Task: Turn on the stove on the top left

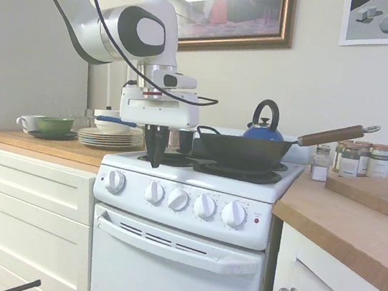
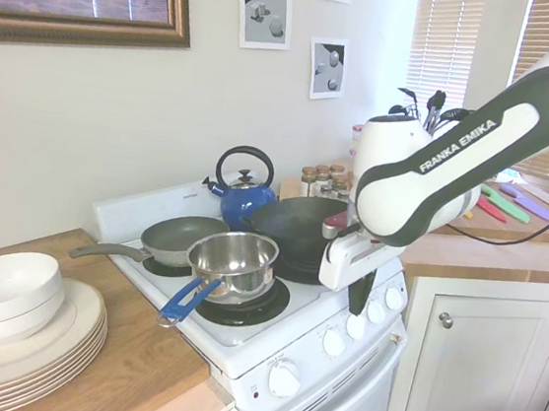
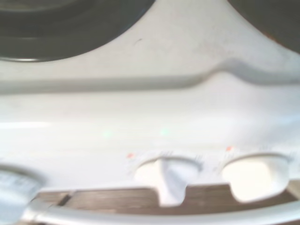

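First exterior view shows the stove (image 1: pixel 185 260), a white freestanding range set between wooden surface (image 1: pixel 356 226) runs, with five round white knobs (image 1: pixel 178 200) across its front panel and one small red light (image 1: pixel 257 219). On its burners sit one black wok (image 1: pixel 240 150) and one blue kettle (image 1: pixel 263 131). Above its front edge hangs the pincer (image 1: pixel 153 160), fingers together

The stove (image 1: pixel 191 217) front, knobs (image 1: pixel 178 200) included, stands unobstructed; on top of it, wok (image 1: pixel 240 150), kettle (image 1: pixel 264 126) and pans (image 2: pixel 233 260) crowd the burners.
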Tool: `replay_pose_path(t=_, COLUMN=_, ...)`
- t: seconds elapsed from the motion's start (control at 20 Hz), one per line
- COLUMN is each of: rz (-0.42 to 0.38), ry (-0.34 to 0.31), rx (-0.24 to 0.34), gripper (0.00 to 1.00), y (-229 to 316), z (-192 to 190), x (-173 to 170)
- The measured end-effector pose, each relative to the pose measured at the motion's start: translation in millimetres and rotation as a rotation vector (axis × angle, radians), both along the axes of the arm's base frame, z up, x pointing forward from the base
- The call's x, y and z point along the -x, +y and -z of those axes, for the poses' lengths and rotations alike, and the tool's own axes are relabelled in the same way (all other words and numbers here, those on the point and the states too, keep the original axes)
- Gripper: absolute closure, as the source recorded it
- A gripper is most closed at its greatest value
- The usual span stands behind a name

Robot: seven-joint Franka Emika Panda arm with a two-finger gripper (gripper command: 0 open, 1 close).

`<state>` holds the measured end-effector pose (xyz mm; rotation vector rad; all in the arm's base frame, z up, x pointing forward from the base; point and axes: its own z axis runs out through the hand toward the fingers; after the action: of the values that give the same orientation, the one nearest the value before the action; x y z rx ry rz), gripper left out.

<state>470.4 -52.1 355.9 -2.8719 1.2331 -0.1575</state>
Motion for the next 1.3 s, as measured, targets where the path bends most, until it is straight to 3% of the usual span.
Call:
replay_pose_path(t=0.05, rz=0.004, ry=-0.001, rx=-0.006, gripper=0.00, y=0.0, z=-3.7, x=2.7)
replay_pose_path(t=1.3, rz=0.017, ry=-0.001, rx=-0.037, gripper=0.00, y=10.3, z=-14.1, x=6.9)
